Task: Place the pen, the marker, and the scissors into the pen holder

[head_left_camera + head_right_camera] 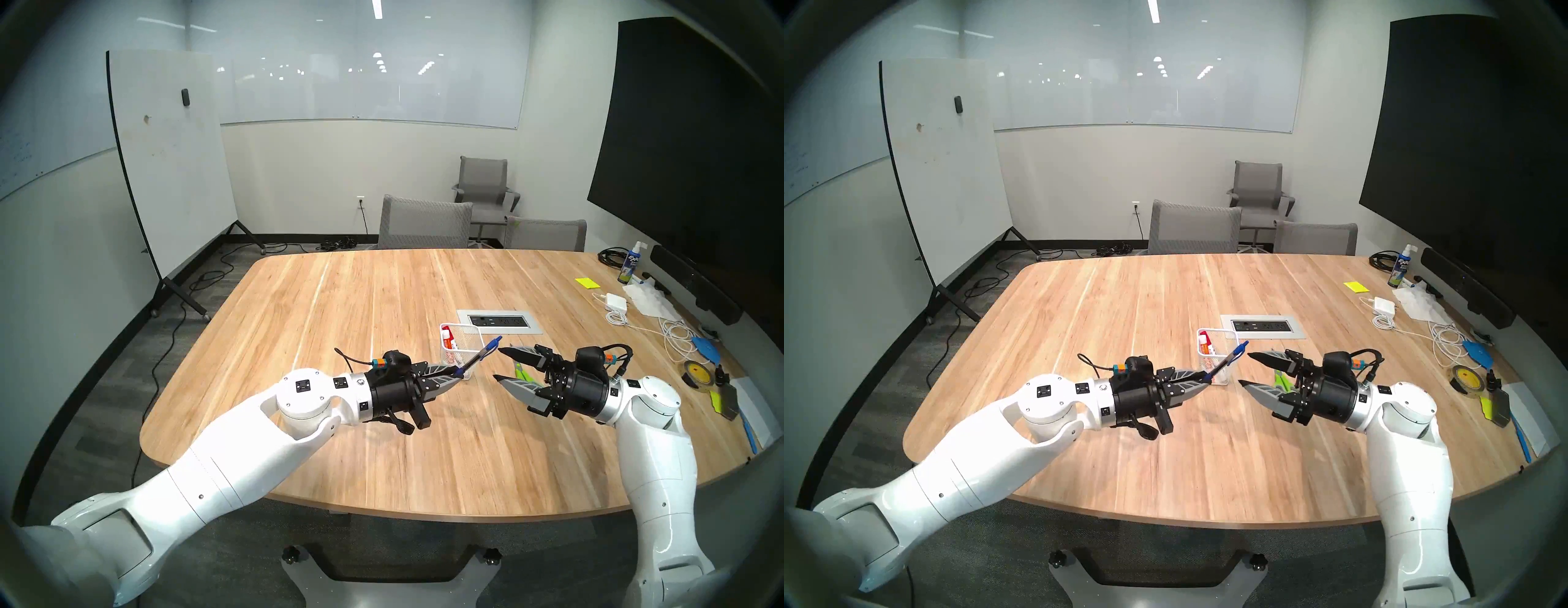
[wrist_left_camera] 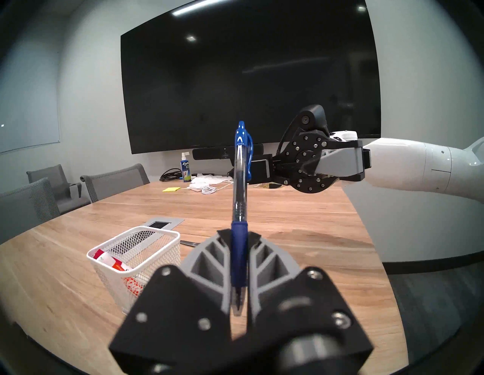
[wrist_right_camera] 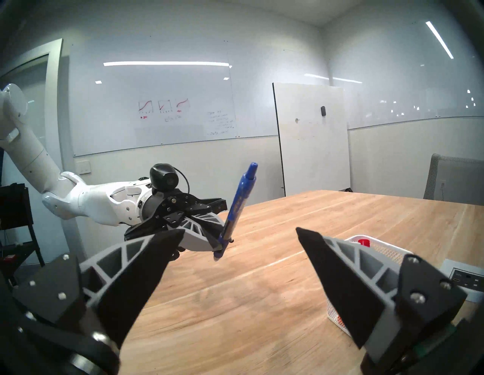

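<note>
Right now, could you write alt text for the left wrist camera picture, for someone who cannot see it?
A left pincer grips a blue pen by its dark front section, clicker end up, above a wooden table. A white mesh pen holder with a red-capped marker inside stands lower left.

We record a meeting room with pale walls [image 1: 297,170], a wall-mounted glass whiteboard [image 1: 360,63], a dark baseboard, grey carpet [image 1: 106,361] strewn with black cables, and a ceiling strip light [image 1: 375,8]. Furniture: a rounded wooden table [image 1: 339,305] with an inset power outlet panel [image 1: 499,321], three grey mesh chairs [image 1: 424,223] beyond its far edge, and a freestanding whiteboard [image 1: 169,161] on a black wheeled stand. On the right wall we list a large dark screen [image 1: 700,140] with a black bar [image 1: 695,284] beneath.
</note>
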`<state>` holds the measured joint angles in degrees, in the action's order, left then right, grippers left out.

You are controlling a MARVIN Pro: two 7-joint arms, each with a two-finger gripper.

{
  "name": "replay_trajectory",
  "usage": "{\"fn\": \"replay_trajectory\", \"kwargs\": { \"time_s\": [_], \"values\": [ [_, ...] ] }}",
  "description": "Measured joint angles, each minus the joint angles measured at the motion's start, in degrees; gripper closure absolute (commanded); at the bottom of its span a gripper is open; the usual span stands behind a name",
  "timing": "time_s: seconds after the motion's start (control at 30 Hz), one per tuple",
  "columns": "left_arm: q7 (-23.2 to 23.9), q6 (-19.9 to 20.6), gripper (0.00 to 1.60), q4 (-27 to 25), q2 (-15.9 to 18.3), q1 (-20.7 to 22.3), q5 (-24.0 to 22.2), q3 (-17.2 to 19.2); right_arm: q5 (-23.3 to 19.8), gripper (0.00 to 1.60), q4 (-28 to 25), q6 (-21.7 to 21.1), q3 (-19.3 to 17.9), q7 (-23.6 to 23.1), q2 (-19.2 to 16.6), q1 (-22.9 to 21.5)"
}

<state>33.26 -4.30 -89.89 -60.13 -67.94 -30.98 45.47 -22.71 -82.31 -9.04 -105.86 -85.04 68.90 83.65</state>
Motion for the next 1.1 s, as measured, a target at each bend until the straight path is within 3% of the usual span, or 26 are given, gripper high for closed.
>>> {"fn": "replay_trajectory", "kwargs": {
  "time_s": [1.1],
  "values": [
    [1.8, -2.3, 1.60, 3.5, -3.5, -0.1, -0.1, -2.1, -3.1, 0.00, 0.9, 1.2, 1.1, 0.0, -1.8, 0.0]
  ]
}}
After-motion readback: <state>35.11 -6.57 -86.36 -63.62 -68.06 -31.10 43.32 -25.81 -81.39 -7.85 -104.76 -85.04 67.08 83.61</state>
